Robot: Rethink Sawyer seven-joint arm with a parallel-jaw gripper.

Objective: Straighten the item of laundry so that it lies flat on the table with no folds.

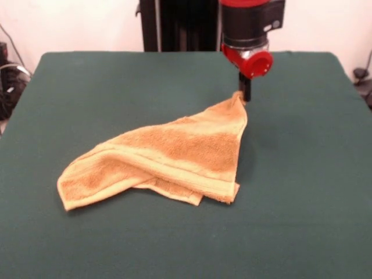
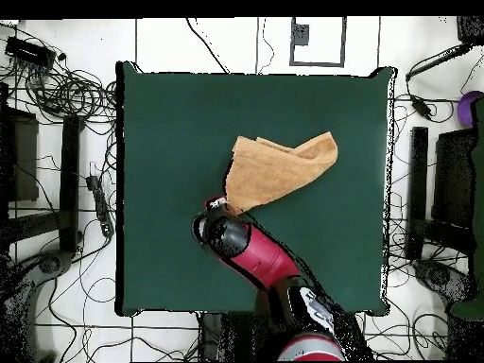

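The item of laundry (image 1: pixel 174 154), a golden-orange towel, lies folded over on itself in the middle of the green table (image 1: pixel 87 87). One corner is drawn up into a peak at the far right, and my gripper (image 1: pixel 243 96) is shut on that corner just above the cloth. A doubled edge with a woven band runs along its near side. In the overhead view the towel (image 2: pixel 279 170) spreads up and to the right from the gripper (image 2: pixel 225 206), whose fingers the arm hides. The table (image 2: pixel 170 123) extends well beyond the towel on all sides.
Tangled cables (image 2: pixel 66 90) and black stands (image 2: pixel 416 189) lie on the floor around the table in the overhead view. The table's edges are far from the towel on every side.
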